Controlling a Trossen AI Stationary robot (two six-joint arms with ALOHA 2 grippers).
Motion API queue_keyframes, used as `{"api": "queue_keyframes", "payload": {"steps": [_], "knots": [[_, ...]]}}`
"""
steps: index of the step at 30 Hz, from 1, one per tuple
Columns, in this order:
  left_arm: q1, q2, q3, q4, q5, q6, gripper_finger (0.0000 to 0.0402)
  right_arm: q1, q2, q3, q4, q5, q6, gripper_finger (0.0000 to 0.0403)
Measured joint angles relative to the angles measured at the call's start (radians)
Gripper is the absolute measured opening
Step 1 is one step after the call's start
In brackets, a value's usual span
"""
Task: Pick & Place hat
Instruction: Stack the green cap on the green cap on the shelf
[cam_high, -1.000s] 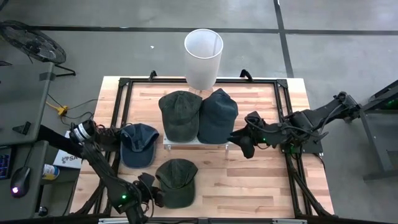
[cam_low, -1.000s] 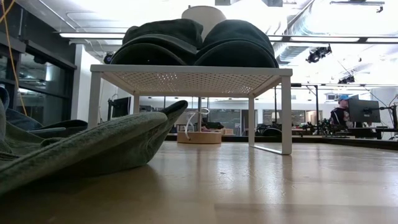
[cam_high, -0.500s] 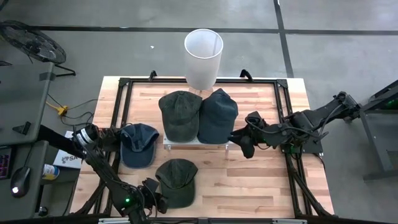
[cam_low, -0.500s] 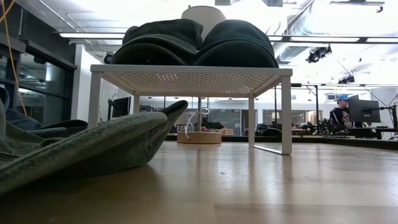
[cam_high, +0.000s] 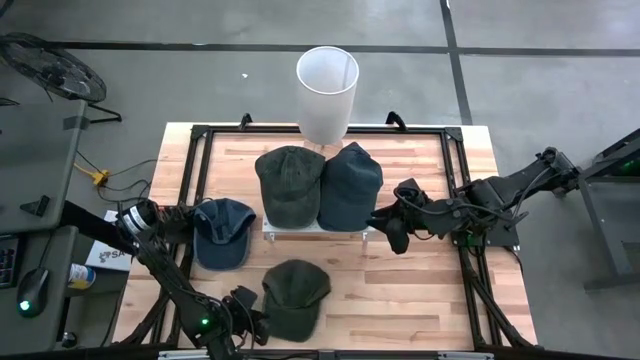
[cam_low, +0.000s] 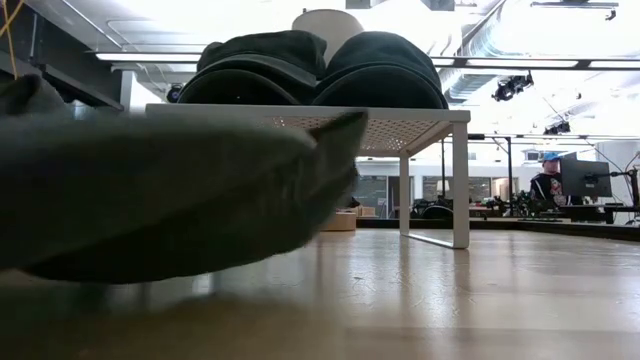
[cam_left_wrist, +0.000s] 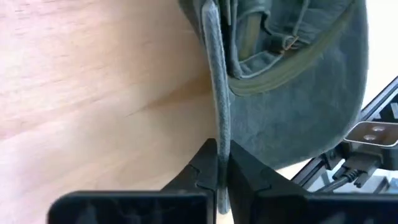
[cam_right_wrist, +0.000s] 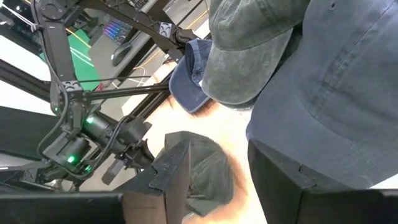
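Note:
A green hat is near the table's front edge, left of the middle; in the low view it fills the left as a dark blurred mass. My left gripper is shut on its left side. My right gripper hangs open and empty off the near right corner of a white rack. On the rack lie another green hat and a dark blue hat. A blue hat lies on the table to the left. My left gripper pinches the green hat's thin brim edge between its two fingers. The fingers come slanting down from the table's left. The hat is tipped, and its inside and strap face the wrist camera. Whether its far side rests on the table I cannot tell.
A white bucket stands at the table's far edge, behind the rack. A black frame runs round the tabletop. Bare wood lies to the right of the held hat. A person sits far off in the room.
My left gripper has sunk a little toward the green hat and shut on its brim. The hat has shifted slightly toward the table's right and near edges and tipped up; in the low view it now stands higher and blurred.

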Motion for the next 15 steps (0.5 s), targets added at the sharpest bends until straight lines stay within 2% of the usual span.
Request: {"api": "queue_keyframes", "payload": {"steps": [5, 10, 15], "knots": [[0.0, -0.025, 0.0, 0.002, -0.008, 0.105, 0.0014, 0.0, 0.0, 0.0, 0.0, -0.037, 0.0, 0.0154], [-0.001, -0.11, 0.009, -0.008, -0.099, 0.358, 0.0008, 0.0, 0.0, 0.0, 0.0, -0.099, -0.016, 0.0154], [0.0, -0.218, 0.056, -0.003, -0.148, 0.707, 0.0007, 0.0, 0.0, 0.0, 0.001, -0.195, -0.072, 0.0154]]}}
